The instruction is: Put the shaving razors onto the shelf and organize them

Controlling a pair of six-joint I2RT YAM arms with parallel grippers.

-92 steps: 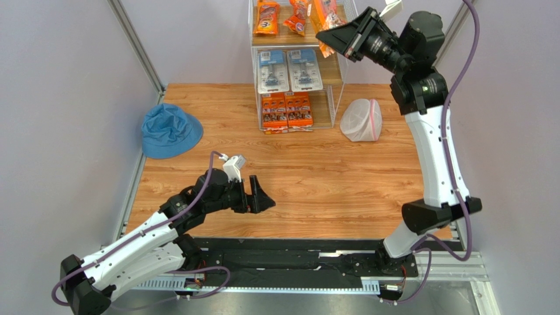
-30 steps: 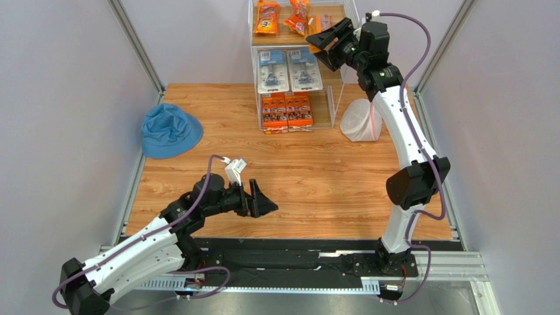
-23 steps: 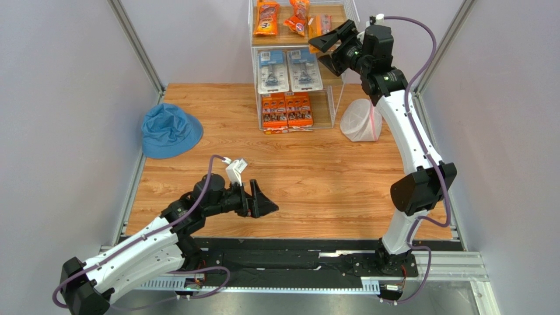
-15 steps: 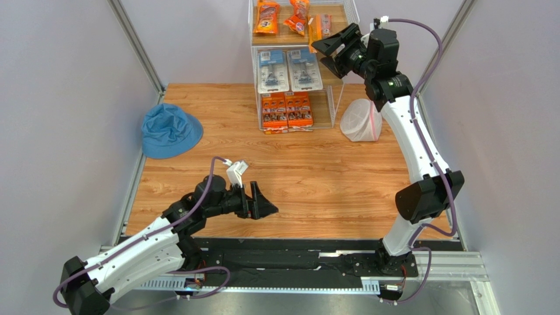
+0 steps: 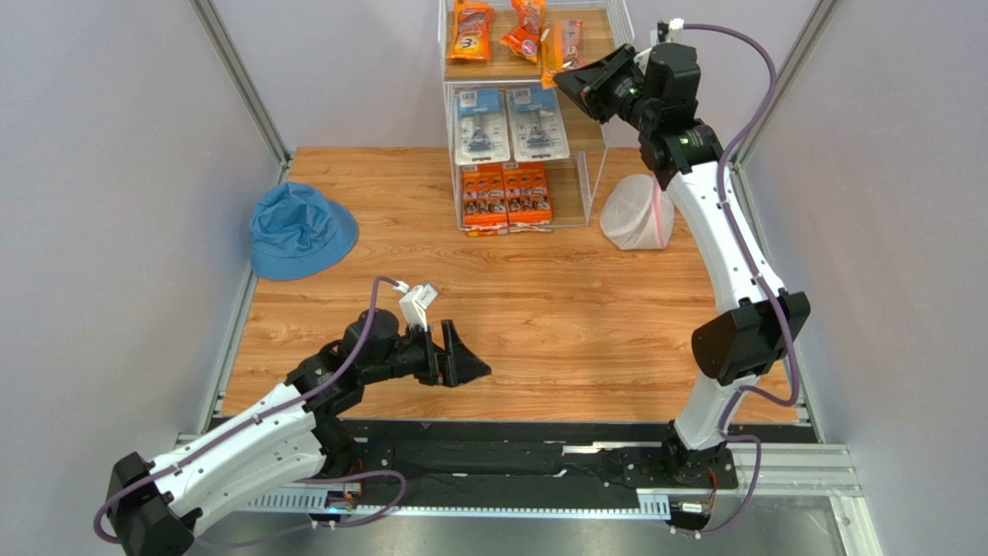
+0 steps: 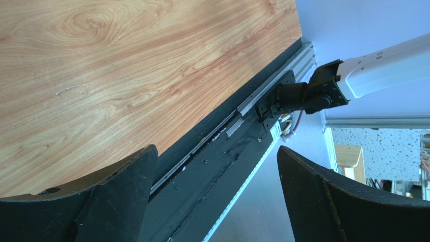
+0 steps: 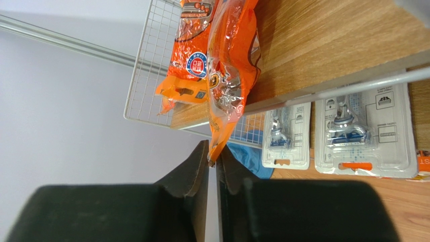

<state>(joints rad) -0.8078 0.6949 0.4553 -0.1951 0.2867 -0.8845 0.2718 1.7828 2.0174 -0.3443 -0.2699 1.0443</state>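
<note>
**A:** Starting from the left, what do we have?

**B:** First we see the blue bucket hat point(image 5: 302, 229), lying on the table point(image 5: 580, 324) near its left edge, well apart from the rest. Next comes the left claw point(image 5: 460, 359), low over the near part of the table. Its fingers point(image 6: 116, 196) are spread wide. Between them we see only wood grain and the black rail point(image 6: 222, 151), so it has hold of nothing.

**A:** And the shelf?

**B:** The shelf point(image 5: 588, 127) stands at the far edge of the table. On its bottom board we count two flat orange multi-packs point(image 5: 484, 195), side by side. The middle board carries two blister cards point(image 5: 480, 125), also side by side, each showing one razor. On the top board point(image 7: 328, 45) we see two orange bags point(image 5: 470, 29) at the left and middle. A third orange bag point(image 7: 232, 60) lies to their right, its end hanging past the board's edge.

**A:** Where is the right claw?

**B:** The right claw point(image 7: 213, 148) is up at that overhanging end. Its fingers are drawn nearly together, with only a thin slit left, and the corner of the third orange bag sits between the tips. We read that as a pinch on the bag.

**A:** Anything further right?

**B:** The white mesh bag point(image 5: 638, 212) with pink trim lies on the table just beside the shelf's foot.
</note>
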